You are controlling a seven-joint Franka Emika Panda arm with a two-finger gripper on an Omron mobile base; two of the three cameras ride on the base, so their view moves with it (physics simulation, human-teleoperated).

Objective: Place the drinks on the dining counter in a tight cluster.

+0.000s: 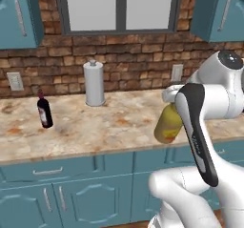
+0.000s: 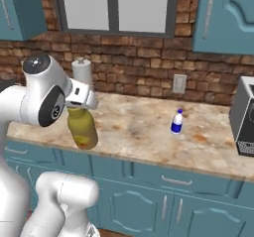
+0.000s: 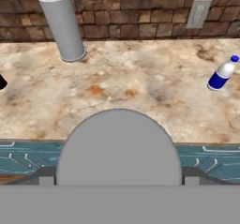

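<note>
Olive-yellow in the body and grey at the cap, the fat bottle (image 1: 167,123) is a rigid, smooth-walled container. Expect it to be the heaviest of the three drinks and to slip if gripped on the bulging wall. Take hold at the neck or just under the cap, where the section is narrowest.

You see this bottle hanging below the claw (image 2: 79,102), its base off the tabletop (image 1: 105,127) and over the front edge. In the hand view its grey cap (image 3: 118,145) sits at 6 o'clock, directly between the finger tips. Judge the claw as set wide around the bottle's top; the contact itself is hidden by the hand.

The wine bottle (image 1: 44,110) stands upright on the tabletop at 9 o'clock from the held bottle, well apart. Treat it as tall, narrow-based and prone to tipping. The small white blue-banded bottle (image 2: 176,122) stands at 3 o'clock, well apart; it is light and easily knocked. The grey canister (image 1: 94,83) stands near the brick wall (image 1: 133,55).
</note>
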